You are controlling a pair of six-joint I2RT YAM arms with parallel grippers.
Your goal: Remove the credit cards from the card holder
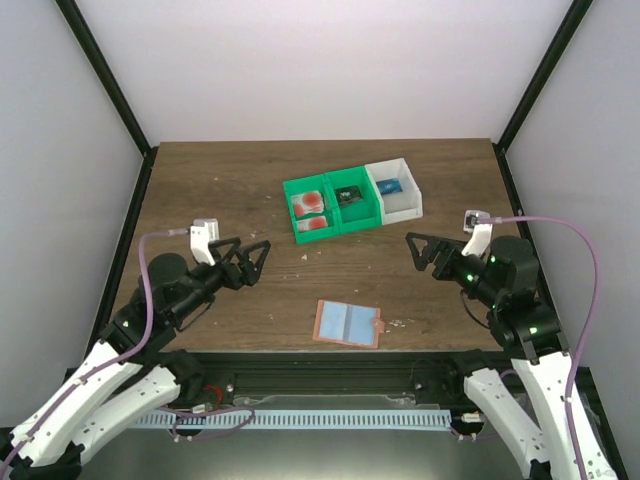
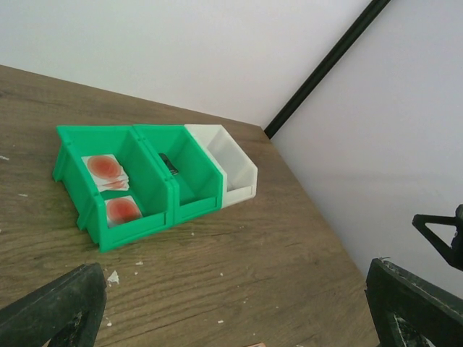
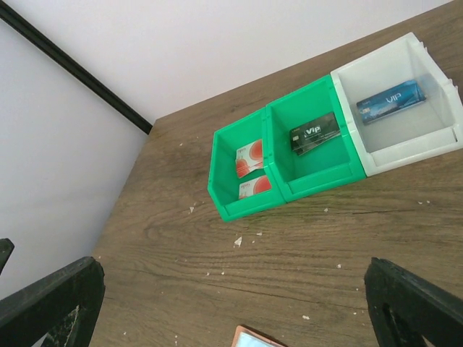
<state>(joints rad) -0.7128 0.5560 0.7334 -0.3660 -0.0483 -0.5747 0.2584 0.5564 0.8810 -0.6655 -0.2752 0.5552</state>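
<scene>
1. While both arms hang over the table (image 1: 220,190), we see the left gripper (image 1: 258,262) at middle left of the top view, jaws spread wide with nothing between them.
2. We see the right gripper (image 1: 414,252) at middle right, jaws spread wide too and holding nothing.
3. We find the card holder (image 1: 348,324) at lower centre of the top view, near the table's front edge. It lies open and flat, blue-grey panels up, salmon rim around, small tab on its right edge. It is apart from both grippers. We cannot tell whether any card sits in its pockets.
4. We see three bins touching in a row at upper centre: left green bin (image 1: 317,234), middle green bin (image 1: 360,222), white bin (image 1: 400,212).
5. We see the credit cards (image 1: 309,204), pale with red-orange blots, lying in the left green bin. The left wrist view shows at least two.
6. We see a black card (image 1: 349,195) in the middle green bin and a blue card (image 1: 390,186) in the white bin. Both read "VIP" in the right wrist view.
7. We note small pale specks (image 3: 237,241) on the wood in front of the bins.
</scene>
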